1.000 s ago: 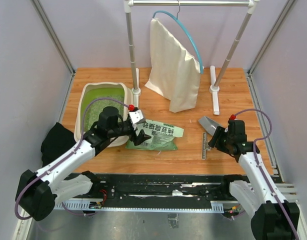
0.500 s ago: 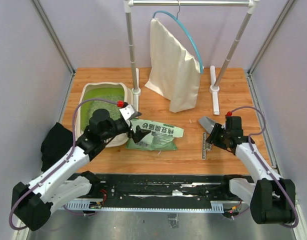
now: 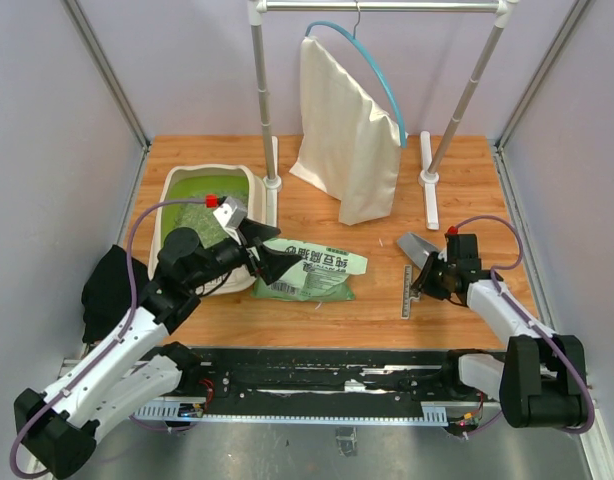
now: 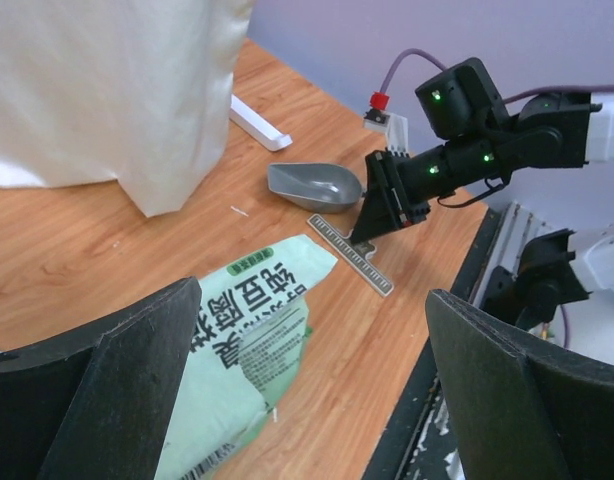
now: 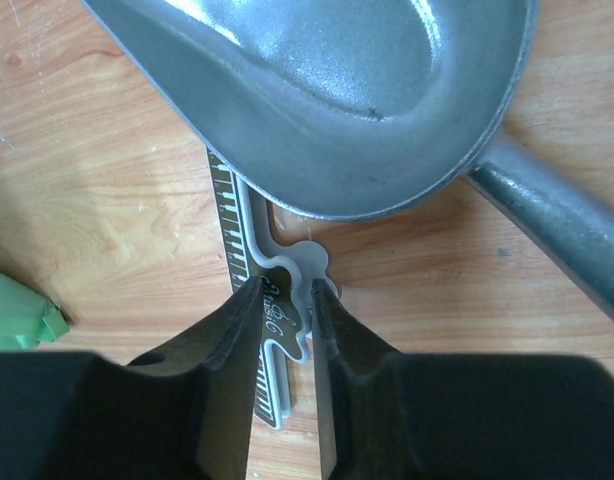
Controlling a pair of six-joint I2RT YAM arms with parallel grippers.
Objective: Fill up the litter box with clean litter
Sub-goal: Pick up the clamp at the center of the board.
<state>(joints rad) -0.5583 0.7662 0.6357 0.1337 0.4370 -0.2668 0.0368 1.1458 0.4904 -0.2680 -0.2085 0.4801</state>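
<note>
Toward the far left corner of the surface, your litter box (image 3: 209, 169) sits along the left edge. Clean litter (image 3: 195, 200) already speckles its lime floor, though thinly by the look of it, so I judge the filling unfinished. Just beside its right wall, the green litter bag (image 3: 317, 268) lies flat near the middle of the surface. Your left gripper (image 3: 279, 264) hangs at the bag's left end with fingers (image 4: 97, 400) spread wide, holding nothing, likely set up to take the bag. Over by the right edge, the grey metal scoop (image 3: 419, 248) rests bowl-up with a grey ruler (image 5: 277, 328) lying beside its bowl. Your right gripper (image 5: 285, 292) straddles the ruler's tabbed end, fingers nearly together; whether they pinch it yet, I cannot tell. Probably the ruler must come clear before the scoop.
</note>
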